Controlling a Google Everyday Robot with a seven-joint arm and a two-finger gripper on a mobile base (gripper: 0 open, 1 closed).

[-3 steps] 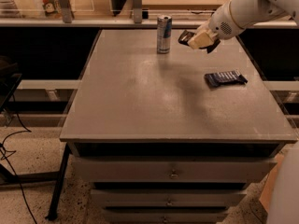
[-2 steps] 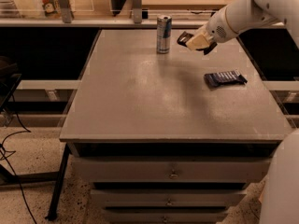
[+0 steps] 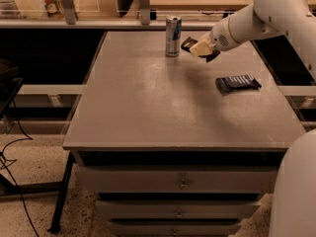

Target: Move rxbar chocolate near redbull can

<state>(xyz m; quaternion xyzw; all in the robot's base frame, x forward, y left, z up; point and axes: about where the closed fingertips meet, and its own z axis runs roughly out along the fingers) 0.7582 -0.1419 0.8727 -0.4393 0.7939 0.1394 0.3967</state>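
Slightly leftward and lower than a second ago, the claw [image 3: 197,47] hangs above the back of the worktop [image 3: 148,112], opening on the rxbar chocolate [image 3: 186,44]. The bar's dark end pokes out toward the redbull can [image 3: 173,36], which stands upright just left of it, not touching. A navy bar [image 3: 238,83] lies well apart.

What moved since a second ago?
The pincer, holding the chocolate bar, slid a little left and down, closer to the can. It has begun letting the bar go. The can and the other bar on the table stayed put.
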